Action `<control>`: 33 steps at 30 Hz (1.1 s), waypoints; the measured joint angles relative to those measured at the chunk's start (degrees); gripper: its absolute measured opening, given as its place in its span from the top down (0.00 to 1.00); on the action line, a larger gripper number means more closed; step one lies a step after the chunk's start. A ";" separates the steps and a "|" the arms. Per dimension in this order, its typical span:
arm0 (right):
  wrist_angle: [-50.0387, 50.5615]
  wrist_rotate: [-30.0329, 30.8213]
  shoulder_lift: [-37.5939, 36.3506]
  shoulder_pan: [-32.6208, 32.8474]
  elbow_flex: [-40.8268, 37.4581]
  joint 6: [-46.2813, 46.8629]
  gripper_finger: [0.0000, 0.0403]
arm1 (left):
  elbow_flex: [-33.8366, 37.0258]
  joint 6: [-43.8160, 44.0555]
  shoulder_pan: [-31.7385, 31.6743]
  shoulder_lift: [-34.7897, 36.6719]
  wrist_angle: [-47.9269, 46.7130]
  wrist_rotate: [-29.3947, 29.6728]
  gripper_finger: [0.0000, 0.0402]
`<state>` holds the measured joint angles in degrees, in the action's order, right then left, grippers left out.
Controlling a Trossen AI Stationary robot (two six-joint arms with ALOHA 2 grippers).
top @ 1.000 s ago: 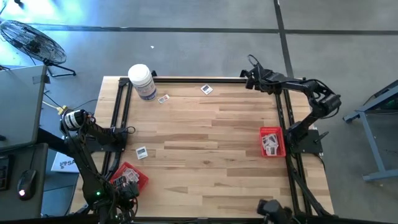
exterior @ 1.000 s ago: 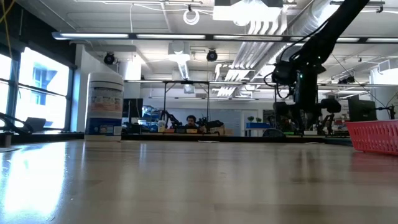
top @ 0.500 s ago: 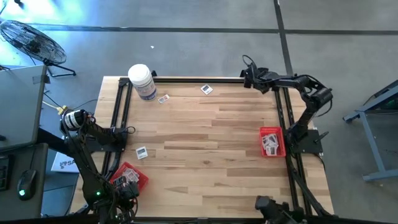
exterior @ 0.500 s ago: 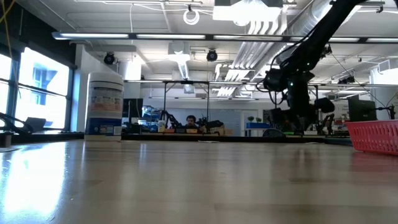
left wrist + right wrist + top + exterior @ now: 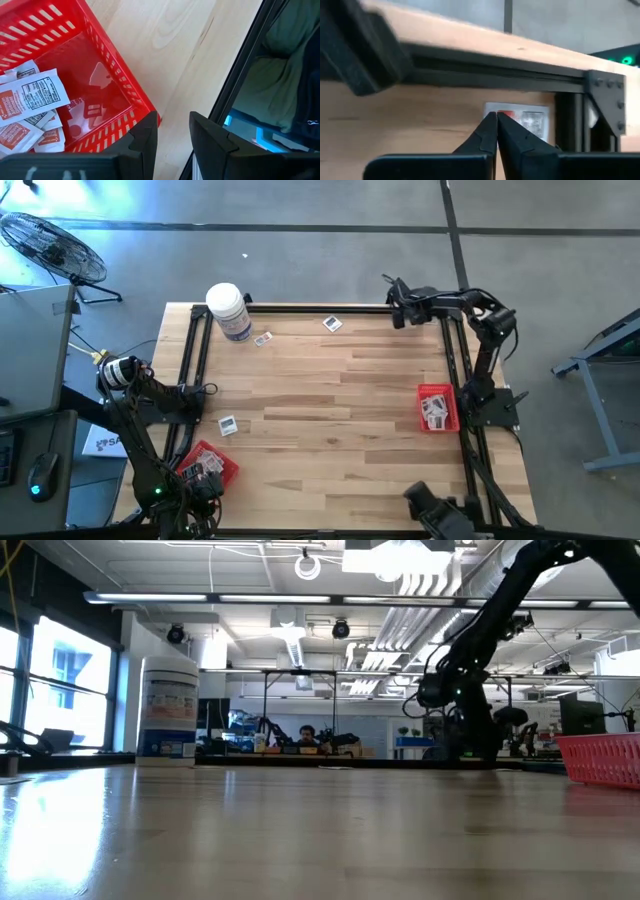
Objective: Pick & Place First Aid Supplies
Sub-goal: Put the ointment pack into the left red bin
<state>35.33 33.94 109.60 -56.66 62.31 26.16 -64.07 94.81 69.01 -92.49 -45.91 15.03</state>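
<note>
The right gripper (image 5: pixel 496 131) sits at the table's (image 5: pixel 340 410) far edge, its fingers (image 5: pixel 482 137) pressed together, empty. A packet (image 5: pixel 521 119) lies just beyond the tips, beside the black rail (image 5: pixel 490 77). The left gripper (image 5: pixel 172 135) (fingers spread) hangs over a red tray's (image 5: pixel 117 75) corner.

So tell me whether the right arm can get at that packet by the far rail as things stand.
Probably yes. The right gripper hangs over the far edge, the packet lies alone on bare wood nearby, and nothing stands between them. Its fingers are shut, though, so they must open first.
</note>
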 joint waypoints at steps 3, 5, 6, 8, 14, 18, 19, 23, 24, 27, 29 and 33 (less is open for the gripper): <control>1.54 0.04 1.82 0.07 1.06 -2.01 1.00 | 0.00 0.02 0.01 0.00 -0.01 0.02 0.72; 1.68 -1.53 1.84 0.04 1.35 -2.35 0.99 | 0.00 0.01 0.02 0.00 -0.02 0.00 0.72; 1.57 -2.70 1.84 0.04 1.53 -2.94 0.99 | 0.00 0.01 0.02 0.00 0.00 0.01 0.72; 2.02 -5.62 1.65 0.02 2.09 -4.17 1.00 | 0.00 0.00 0.00 0.00 -0.02 0.00 0.72; 5.63 -14.49 1.45 3.46 4.41 -4.27 1.00 | 0.00 0.01 0.01 0.00 -0.01 0.00 0.72; 9.13 -16.94 1.38 8.63 4.57 -4.16 1.00 | 0.00 0.02 0.00 0.00 0.00 0.00 0.72; 10.30 -17.01 1.38 10.38 4.54 -4.04 1.00 | 0.00 0.00 0.00 0.00 -0.02 0.00 0.72; 13.03 -17.30 1.40 18.38 4.41 -1.10 1.00 | 0.00 -0.01 0.02 0.00 -0.01 0.00 0.72; 12.99 -17.68 1.40 20.36 4.41 -0.34 0.99 | 0.00 0.01 0.02 0.00 0.00 0.00 0.72; 12.85 -17.62 1.45 26.71 4.41 2.33 0.99 | 0.00 0.01 0.00 0.00 -0.02 0.01 0.72; 12.73 -17.65 1.45 30.89 4.41 4.20 0.99 | 0.00 0.00 0.02 0.00 0.00 0.02 0.72; 12.07 -17.48 1.48 37.86 4.43 8.06 1.00 | 0.00 0.00 0.00 0.00 0.00 0.02 0.72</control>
<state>47.41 16.46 111.08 -18.80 66.74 34.23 -64.07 94.81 69.02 -92.49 -45.91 15.04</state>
